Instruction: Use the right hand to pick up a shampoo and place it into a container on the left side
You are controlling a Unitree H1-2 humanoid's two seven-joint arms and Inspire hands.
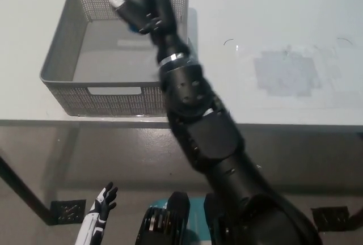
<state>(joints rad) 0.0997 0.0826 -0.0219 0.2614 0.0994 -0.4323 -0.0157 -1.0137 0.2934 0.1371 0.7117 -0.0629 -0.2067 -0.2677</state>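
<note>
because the basket is sitting at the table's left end, the black right arm is reaching diagonally across the table edge so that the right hand is hanging over the basket's far right part, above its bare floor. the hand is blurred, yet its fingers are looking curled around the shampoo, of which only a small blue bit under the fingers and a pale patch near the top are showing; i am judging it clenched on the bottle. holding it over the open basket makes sense for a drop inside the walls, and the release is not yet done. the white left hand is resting low at the lower left, fingers spread, holding nothing.
</note>
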